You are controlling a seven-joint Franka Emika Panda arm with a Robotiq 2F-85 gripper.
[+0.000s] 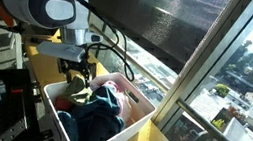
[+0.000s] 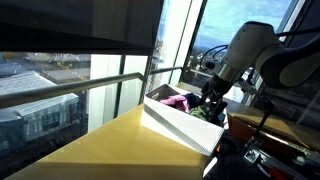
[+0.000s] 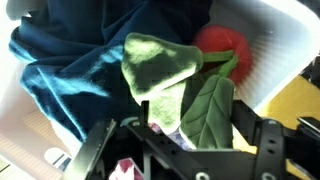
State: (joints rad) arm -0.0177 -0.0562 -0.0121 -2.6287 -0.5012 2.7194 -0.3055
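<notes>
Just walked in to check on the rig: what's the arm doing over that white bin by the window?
The arm's gripper hangs just above a white bin of soft things. Its jaws stand wide apart and grip nothing. Right below lies a green cloth on a dark blue garment, with a red item near the bin's wall.

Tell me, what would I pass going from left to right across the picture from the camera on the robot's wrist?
dark blue cloth → light green cloth → red soft thing → bin's right-hand white wall → yellow tabletop
</notes>
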